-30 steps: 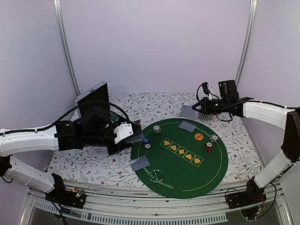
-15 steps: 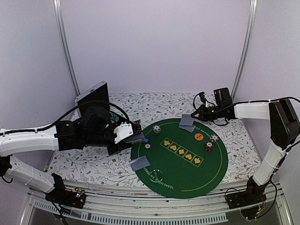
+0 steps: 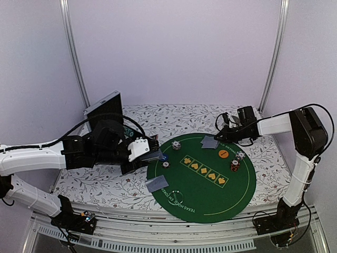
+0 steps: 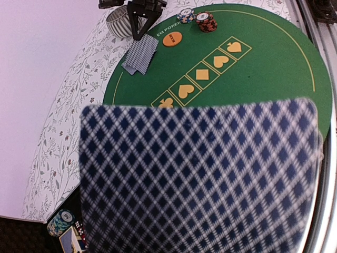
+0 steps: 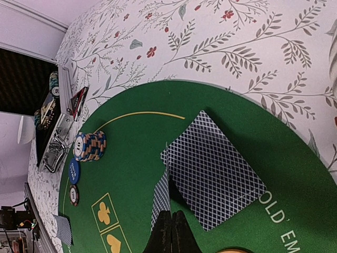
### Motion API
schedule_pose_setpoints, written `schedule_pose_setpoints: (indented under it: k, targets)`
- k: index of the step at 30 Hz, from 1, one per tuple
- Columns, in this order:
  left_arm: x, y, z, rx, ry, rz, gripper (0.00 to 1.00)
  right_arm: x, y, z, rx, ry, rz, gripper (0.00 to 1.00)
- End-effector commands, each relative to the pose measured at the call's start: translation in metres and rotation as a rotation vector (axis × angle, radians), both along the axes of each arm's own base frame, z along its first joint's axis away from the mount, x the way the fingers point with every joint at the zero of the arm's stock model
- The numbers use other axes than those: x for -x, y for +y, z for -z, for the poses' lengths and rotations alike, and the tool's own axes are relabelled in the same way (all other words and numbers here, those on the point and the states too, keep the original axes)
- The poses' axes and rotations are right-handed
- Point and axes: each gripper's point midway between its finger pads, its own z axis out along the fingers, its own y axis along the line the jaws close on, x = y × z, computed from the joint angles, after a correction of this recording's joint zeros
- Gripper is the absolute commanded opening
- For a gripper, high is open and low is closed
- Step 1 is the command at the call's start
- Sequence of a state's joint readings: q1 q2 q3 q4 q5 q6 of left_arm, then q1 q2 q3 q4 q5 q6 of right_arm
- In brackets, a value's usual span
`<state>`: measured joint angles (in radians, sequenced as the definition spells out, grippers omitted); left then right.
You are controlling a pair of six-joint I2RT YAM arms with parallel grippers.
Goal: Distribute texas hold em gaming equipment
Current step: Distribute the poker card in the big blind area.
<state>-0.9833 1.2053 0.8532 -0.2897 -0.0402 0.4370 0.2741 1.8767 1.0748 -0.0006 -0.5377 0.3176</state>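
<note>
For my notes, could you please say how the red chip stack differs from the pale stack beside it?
The red stack has red-and-black stripes; the pale stack, blue-and-white. The red stack stands nearer the spade box, the pale stack nearer the edge of the mat. Both stand upright on it.

A blurred playing card (image 4: 200, 179) with a blue diamond-lattice back fills the lower half of the view, from 3 round to 9 o'clock. Beyond it the round green mat (image 4: 279, 63), with its row of yellow suit boxes (image 4: 202, 74), lies on the flower-patterned table (image 4: 79, 121). Toward 11 o'clock one card rests at the mat's edge, overlapped by another held above it, with an orange disc (image 4: 172, 38) just beside them. The right end effector (image 4: 138, 32) points down, its fingers together on the held card. A ribbed grey cup (image 4: 117, 22) stands near it. Two chip stacks (image 4: 206, 21) sit at 12 o'clock, and a lone chip stack (image 4: 60, 222) sits at 8.
</note>
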Motion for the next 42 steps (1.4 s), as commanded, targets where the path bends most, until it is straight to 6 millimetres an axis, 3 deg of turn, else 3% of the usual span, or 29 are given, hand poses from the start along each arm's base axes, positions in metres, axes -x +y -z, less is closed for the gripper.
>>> schedule_pose_setpoints:
  k: [1, 17, 30, 40, 42]
  targets:
    - [-0.003, -0.001, -0.002, 0.015, -0.007, -0.002, 0.42, -0.017, 0.005, -0.007, -0.032, -0.041, -0.006, 0.02]
    - [-0.003, -0.002, 0.000, 0.010, 0.001, 0.001, 0.42, -0.032, 0.014, -0.013, -0.118, -0.046, 0.022, 0.02]
    - [-0.002, -0.002, 0.000, 0.010, 0.003, 0.006, 0.42, -0.038, 0.001, 0.020, -0.078, 0.012, 0.134, 0.02]
    - [-0.002, -0.002, 0.001, 0.010, 0.004, 0.005, 0.42, -0.027, -0.009, 0.023, -0.042, 0.013, 0.170, 0.03]
    - [-0.002, -0.002, 0.001, 0.010, 0.005, 0.006, 0.42, -0.027, -0.011, 0.023, -0.036, 0.011, 0.174, 0.09]
